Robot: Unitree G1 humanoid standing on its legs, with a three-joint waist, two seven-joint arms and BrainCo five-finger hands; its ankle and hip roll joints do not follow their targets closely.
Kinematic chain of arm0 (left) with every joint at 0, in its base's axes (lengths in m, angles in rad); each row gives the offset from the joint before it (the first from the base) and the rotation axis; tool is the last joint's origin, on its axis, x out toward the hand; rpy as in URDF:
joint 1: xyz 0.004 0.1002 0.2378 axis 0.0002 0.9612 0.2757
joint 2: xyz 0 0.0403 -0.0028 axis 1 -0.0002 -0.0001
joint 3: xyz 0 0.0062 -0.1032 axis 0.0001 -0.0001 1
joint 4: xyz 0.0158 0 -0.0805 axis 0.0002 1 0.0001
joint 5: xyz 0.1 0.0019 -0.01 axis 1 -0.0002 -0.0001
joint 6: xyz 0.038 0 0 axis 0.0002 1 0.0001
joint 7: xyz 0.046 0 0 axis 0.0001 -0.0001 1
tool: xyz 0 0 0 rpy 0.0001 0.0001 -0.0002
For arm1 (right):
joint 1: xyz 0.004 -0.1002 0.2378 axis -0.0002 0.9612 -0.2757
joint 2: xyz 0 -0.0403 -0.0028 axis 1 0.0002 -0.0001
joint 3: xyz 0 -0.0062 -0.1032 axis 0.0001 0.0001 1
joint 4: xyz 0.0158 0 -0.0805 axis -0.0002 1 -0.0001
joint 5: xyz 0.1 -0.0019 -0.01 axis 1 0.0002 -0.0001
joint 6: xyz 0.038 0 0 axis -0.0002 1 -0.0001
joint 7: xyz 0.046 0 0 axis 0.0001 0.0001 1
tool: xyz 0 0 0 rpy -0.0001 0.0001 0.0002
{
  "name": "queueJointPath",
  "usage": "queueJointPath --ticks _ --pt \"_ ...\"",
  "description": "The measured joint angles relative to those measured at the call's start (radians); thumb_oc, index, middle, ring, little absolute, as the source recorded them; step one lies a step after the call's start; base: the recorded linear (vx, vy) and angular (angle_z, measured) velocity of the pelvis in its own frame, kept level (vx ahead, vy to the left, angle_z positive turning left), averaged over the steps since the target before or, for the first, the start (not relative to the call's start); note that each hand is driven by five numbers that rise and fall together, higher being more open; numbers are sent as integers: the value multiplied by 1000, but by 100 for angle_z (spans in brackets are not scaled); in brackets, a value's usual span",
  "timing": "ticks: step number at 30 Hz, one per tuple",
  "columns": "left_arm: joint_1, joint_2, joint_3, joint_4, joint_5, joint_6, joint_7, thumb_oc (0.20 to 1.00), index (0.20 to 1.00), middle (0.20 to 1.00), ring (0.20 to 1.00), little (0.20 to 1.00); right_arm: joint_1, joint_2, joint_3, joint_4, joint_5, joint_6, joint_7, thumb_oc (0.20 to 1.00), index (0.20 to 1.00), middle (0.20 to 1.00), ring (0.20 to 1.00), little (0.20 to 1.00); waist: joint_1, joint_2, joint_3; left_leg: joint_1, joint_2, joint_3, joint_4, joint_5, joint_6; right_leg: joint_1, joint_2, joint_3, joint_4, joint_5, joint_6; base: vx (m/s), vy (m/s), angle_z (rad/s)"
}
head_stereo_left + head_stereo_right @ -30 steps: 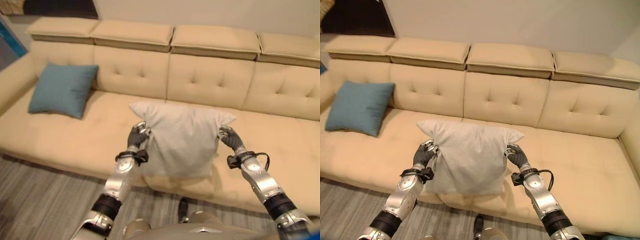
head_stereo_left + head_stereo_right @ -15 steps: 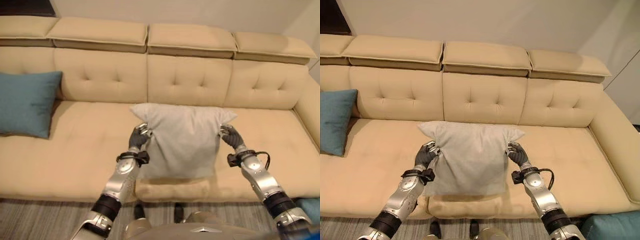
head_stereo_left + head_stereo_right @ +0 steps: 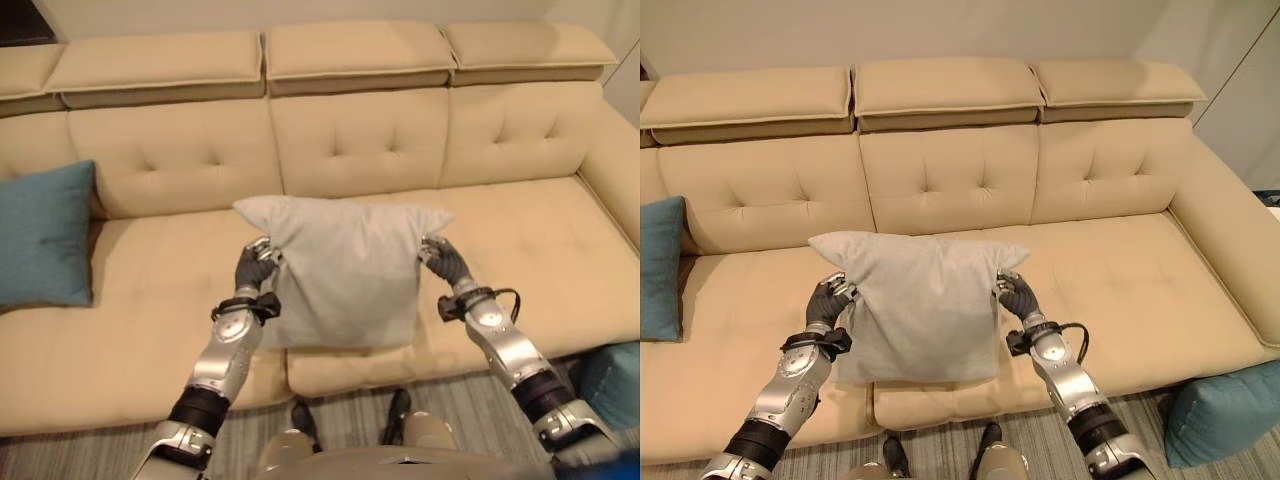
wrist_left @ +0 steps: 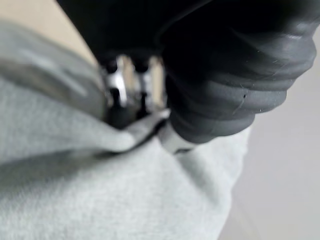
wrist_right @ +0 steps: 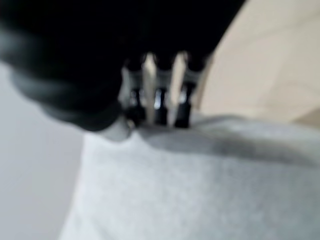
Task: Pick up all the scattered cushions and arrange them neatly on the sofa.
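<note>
The left hand (image 3: pixel 255 268) and the right hand (image 3: pixel 443 262) each grasp one upper corner of a pale grey, square fabric cushion (image 3: pixel 343 270), with the fingers curled into the cloth. The cushion hangs upright between them, above the front edge of the seat of the long beige tufted sofa (image 3: pixel 360 150), near its middle. Its cloth is plain, soft and a little wrinkled, and the top corners are pulled into points. On the floor beside the right end of the sofa lies a teal cushion (image 3: pixel 1225 410). Another teal square cushion (image 3: pixel 42 235) leans against the backrest of the sofa at the left end.
</note>
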Motion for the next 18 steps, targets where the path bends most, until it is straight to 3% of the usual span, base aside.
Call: queueJointPath --ticks 3,10,18 --pt "-113 15 3 1 -1 -8 52 200 200 200 200 200 -154 0 7 2 35 -2 -42 200 200 200 200 200 33 3 5 -73 10 -11 28 4 0 -56 6 -8 1 9 -13 -63 -22 10" --pt "-325 79 -11 31 -11 -46 130 200 200 200 200 200 -406 11 11 103 115 -6 -113 200 200 200 200 200 68 0 29 -139 17 -46 64 7 -1 -89 11 -27 8 12 -20 -45 -18 13" --pt "-652 146 -65 179 -34 -118 193 200 200 200 200 200 -646 40 -2 254 193 -35 -203 200 200 200 200 200 113 -6 77 -284 21 -133 80 44 -2 -175 12 -60 18 7 -30 -38 -31 30"
